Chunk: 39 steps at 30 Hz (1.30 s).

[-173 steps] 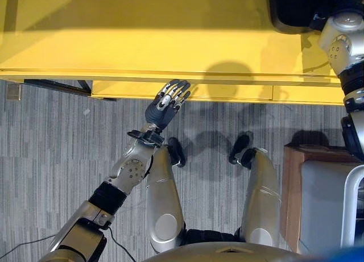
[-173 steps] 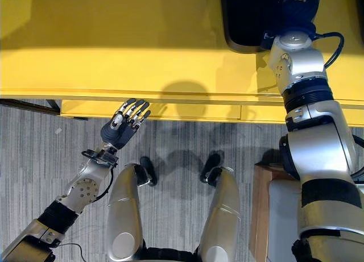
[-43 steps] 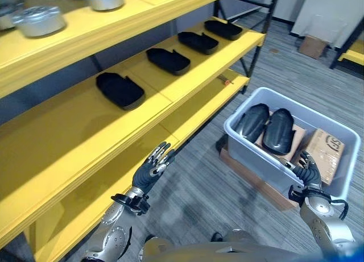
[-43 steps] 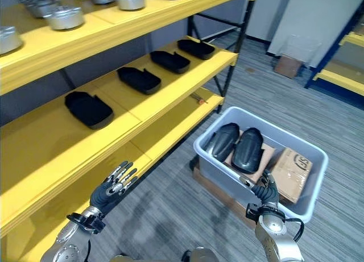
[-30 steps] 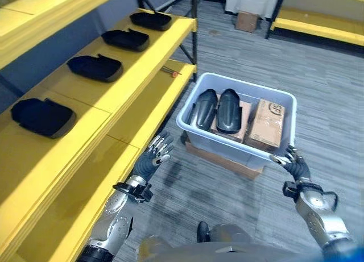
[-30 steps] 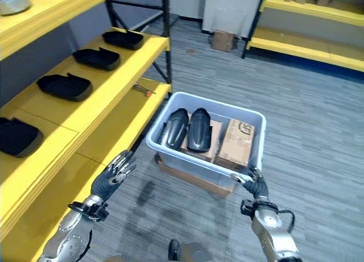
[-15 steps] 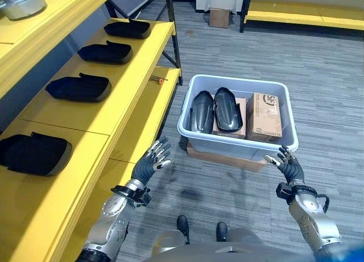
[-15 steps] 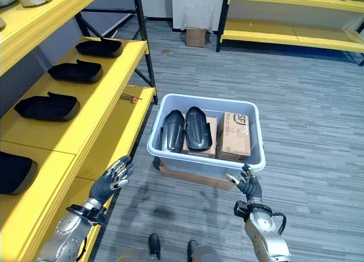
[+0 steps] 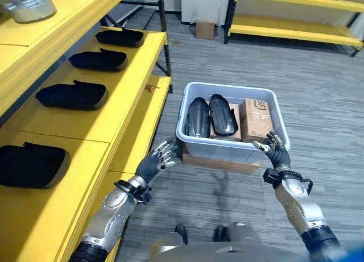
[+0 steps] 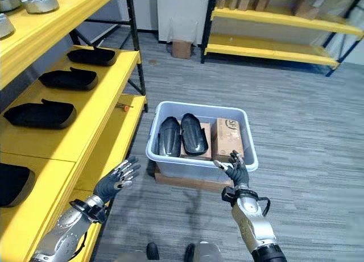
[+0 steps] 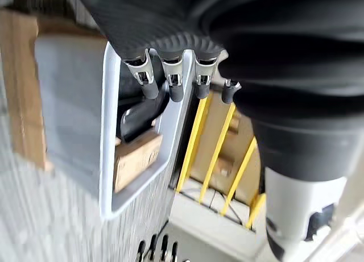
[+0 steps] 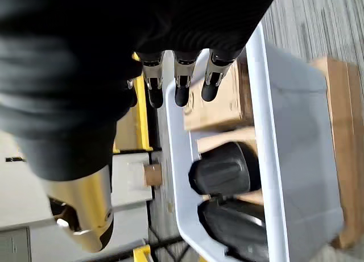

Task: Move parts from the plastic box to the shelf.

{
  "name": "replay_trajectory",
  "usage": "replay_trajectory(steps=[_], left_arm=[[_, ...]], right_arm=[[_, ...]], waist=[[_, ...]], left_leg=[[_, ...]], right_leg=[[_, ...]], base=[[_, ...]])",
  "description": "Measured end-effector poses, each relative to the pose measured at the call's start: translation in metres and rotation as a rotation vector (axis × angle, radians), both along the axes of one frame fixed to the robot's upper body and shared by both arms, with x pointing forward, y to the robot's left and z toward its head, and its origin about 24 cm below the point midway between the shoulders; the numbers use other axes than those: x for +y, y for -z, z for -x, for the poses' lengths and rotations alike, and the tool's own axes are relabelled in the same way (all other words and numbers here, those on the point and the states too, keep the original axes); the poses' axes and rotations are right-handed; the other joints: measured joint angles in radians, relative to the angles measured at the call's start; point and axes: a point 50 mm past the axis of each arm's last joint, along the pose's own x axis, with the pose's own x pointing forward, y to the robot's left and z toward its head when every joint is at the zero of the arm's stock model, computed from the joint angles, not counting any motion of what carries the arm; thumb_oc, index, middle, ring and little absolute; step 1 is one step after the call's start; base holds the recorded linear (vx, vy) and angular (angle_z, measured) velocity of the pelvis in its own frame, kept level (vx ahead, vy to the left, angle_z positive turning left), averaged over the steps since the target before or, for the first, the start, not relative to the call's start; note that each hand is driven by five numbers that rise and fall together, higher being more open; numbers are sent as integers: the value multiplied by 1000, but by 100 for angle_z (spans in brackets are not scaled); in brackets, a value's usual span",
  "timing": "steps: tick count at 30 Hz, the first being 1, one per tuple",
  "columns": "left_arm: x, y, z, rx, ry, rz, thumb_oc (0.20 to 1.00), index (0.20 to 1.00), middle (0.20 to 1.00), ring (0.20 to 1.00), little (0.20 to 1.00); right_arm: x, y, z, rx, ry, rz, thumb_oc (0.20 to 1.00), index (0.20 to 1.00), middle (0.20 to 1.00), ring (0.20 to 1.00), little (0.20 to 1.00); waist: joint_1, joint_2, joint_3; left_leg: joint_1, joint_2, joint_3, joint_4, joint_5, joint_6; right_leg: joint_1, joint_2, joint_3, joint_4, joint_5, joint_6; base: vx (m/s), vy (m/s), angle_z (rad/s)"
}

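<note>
Both hands had come closer to the plastic box [image 9: 233,148] than half a second before, the left hand [image 9: 156,162] now near its front left corner and the right hand [image 9: 274,153] at its front right rim, each with fingers spread and holding nothing. Two dark curved parts [image 9: 209,115] lay side by side inside the box beside cardboard cartons [image 9: 256,119], with the yellow shelf [image 9: 108,111] to the robot's left already carrying similar black parts [image 9: 73,95]. From here, a reach over the near wall risked snagging fingers on the rim and shifting the box on its wooden base [image 9: 219,163]; a loose grasp on a smooth part could let it slip.
</note>
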Motion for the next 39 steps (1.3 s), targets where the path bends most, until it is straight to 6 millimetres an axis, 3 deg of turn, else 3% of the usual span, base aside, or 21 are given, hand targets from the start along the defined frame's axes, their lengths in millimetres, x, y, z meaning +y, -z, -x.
replay_trajectory(steps=[4, 6, 9, 11, 12, 13, 14, 15, 17, 20, 24, 26, 28, 29, 31, 32, 33, 34, 35, 36, 39], left_arm=[[-2, -5, -8, -22, 5, -3, 1000, 1000, 1000, 1000, 1000], [-4, -2, -9, -9, -2, -9, 1000, 1000, 1000, 1000, 1000], [-2, 5, -5, 17, -10, -12, 1000, 1000, 1000, 1000, 1000], [-2, 8, -1, 25, 10, -4, 1000, 1000, 1000, 1000, 1000], [0, 8, 4, 24, 21, 3, 1000, 1000, 1000, 1000, 1000], [5, 6, 9, 24, 27, 17, 1000, 1000, 1000, 1000, 1000], [-3, 10, 20, 42, 9, 97, 1000, 1000, 1000, 1000, 1000], [-8, 8, 24, 33, 20, 124, 1000, 1000, 1000, 1000, 1000], [-12, 5, 26, 17, 47, 143, 1000, 1000, 1000, 1000, 1000], [-12, 2, 24, 3, 52, 160, 1000, 1000, 1000, 1000, 1000], [-13, -4, 19, -27, 78, 243, 1000, 1000, 1000, 1000, 1000], [-14, -6, 17, -34, 85, 271, 1000, 1000, 1000, 1000, 1000], [-14, -9, 7, -54, 90, 275, 1000, 1000, 1000, 1000, 1000], [-14, -9, 1, -59, 85, 284, 1000, 1000, 1000, 1000, 1000], [-14, -10, -8, -71, 72, 288, 1000, 1000, 1000, 1000, 1000], [-15, -13, -11, -85, 68, 292, 1000, 1000, 1000, 1000, 1000], [-16, -12, -12, -81, 53, 296, 1000, 1000, 1000, 1000, 1000], [-17, -11, -11, -73, 45, 298, 1000, 1000, 1000, 1000, 1000], [-16, -9, -10, -63, 34, 296, 1000, 1000, 1000, 1000, 1000], [-13, -4, -5, -40, 11, 291, 1000, 1000, 1000, 1000, 1000], [-10, -2, -3, -28, -11, 287, 1000, 1000, 1000, 1000, 1000]], right_arm=[[2, 0, 1, 3, 9, 0, 1000, 1000, 1000, 1000, 1000], [3, 0, 1, 3, 8, 7, 1000, 1000, 1000, 1000, 1000], [6, 2, 1, 7, 0, 23, 1000, 1000, 1000, 1000, 1000], [11, 10, 4, 49, -9, 6, 1000, 1000, 1000, 1000, 1000], [13, 16, 10, 76, -22, -8, 1000, 1000, 1000, 1000, 1000], [15, 23, 19, 107, -42, -5, 1000, 1000, 1000, 1000, 1000], [-2, 27, 34, 145, -60, 94, 1000, 1000, 1000, 1000, 1000], [-11, 22, 37, 138, -72, 157, 1000, 1000, 1000, 1000, 1000], [-30, 12, 38, 120, -80, 275, 1000, 1000, 1000, 1000, 1000], [-49, -4, 32, 60, -66, 383, 1000, 1000, 1000, 1000, 1000], [-45, -10, 24, 12, -82, 398, 1000, 1000, 1000, 1000, 1000], [-38, -17, 10, -32, -104, 400, 1000, 1000, 1000, 1000, 1000], [-34, -22, 1, -62, -112, 396, 1000, 1000, 1000, 1000, 1000], [-35, -22, 0, -65, -117, 396, 1000, 1000, 1000, 1000, 1000], [-34, -24, -1, -81, -122, 416, 1000, 1000, 1000, 1000, 1000], [-35, -28, -5, -97, -122, 453, 1000, 1000, 1000, 1000, 1000], [-34, -29, -5, -99, -133, 471, 1000, 1000, 1000, 1000, 1000], [-31, -28, -5, -98, -150, 476, 1000, 1000, 1000, 1000, 1000], [-28, -25, -4, -91, -171, 474, 1000, 1000, 1000, 1000, 1000], [-22, -20, 1, -77, -199, 459, 1000, 1000, 1000, 1000, 1000], [-22, -13, 11, -49, -211, 450, 1000, 1000, 1000, 1000, 1000]], waist=[[-8, -6, 0], [-16, -16, -6], [-18, -30, -10], [-17, -40, -5], [-18, -46, -6], [-16, -75, -11], [-25, -18, -11], [-28, 15, -9], [-46, 43, -7], [-70, 49, -5], [-63, 20, -2], [-63, 10, -3], [-64, 14, -1], [-66, 12, 0], [-77, 13, -9], [-93, 26, -12], [-89, 20, -7], [-91, 11, -2], [-90, 11, -2], [-93, 20, -5], [-93, 25, -8]], left_leg=[[-7, -3, 5, 16, -2, -12], [-1, -4, 9, 16, -6, -24], [2, 7, 13, 18, -2, -49], [19, 45, 8, 33, -13, -94], [26, 64, -1, 50, -22, -128], [43, 82, -14, 58, -30, -164], [53, 164, -34, 65, -26, -189], [51, 198, -35, 68, -16, -189], [42, 236, -21, 83, 19, -162], [33, 275, -2, 122, 62, -161], [-5, 305, -9, 197, 92, -154], [-29, 322, -4, 237, 118, -154], [-36, 339, 10, 240, 181, -169], [-46, 352, 46, 264, 230, -220], [-64, 372, 105, 271, 307, -203], [-84, 386, 91, 299, 335, -195], [-112, 379, 65, 365, 300, -220], [-132, 356, 41, 408, 209, -235], [-141, 323, 27, 400, 142, -230], [-146, 290, 21, 307, 108, -230], [-162, 320, 30, 173, 120, -233]], right_leg=[[27, -85, 47, -253, 54, 47], [58, -128, 59, -380, 137, 72], [72, -180, 32, -533, 235, 69], [99, -182, 7, -581, 260, 60], [124, -173, 3, -574, 258, 59], [165, -155, 10, -564, 249, 57], [191, -58, 18, -551, 231, -16], [193, -23, 12, -544, 221, -38], [191, 14, 1, -527, 188, -63], [192, 44, -2, -505, 137, -77], [141, 46, 8, -403, 54, -86], [91, 38, 17, -312, 6, -110], [86, 45, 3, -279, -22, -136], [88, 39, 2, -256, -44, -141], [95, 40, -9, -245, -74, -160], [95, 62, -16, -251, -83, -189], [98, 57, 4, -259, -81, -204], [113, 56, 12, -281, -76, -210], [127, 59, 20, -305, -63, -211], [144, 72, 29, -326, -57, -211], [150, 79, 23, -327, -60, -206]], base=[[112, -196, -18], [142, -235, -7], [194, -271, -10], [305, -292, 5], [232, -280, 23], [339, -379, 42], [296, -341, 36], [313, -295, 25], [217, -230, 0], [255, -264, -8], [202, -238, -12], [126, -195, -8], [214, -248, 16], [153, -152, 26], [132, -73, 22], [152, 7, -8], [124, 57, -23], [117, 169, -44], [159, 357, -46], [155, 372, -38], [84, 311, -8]])
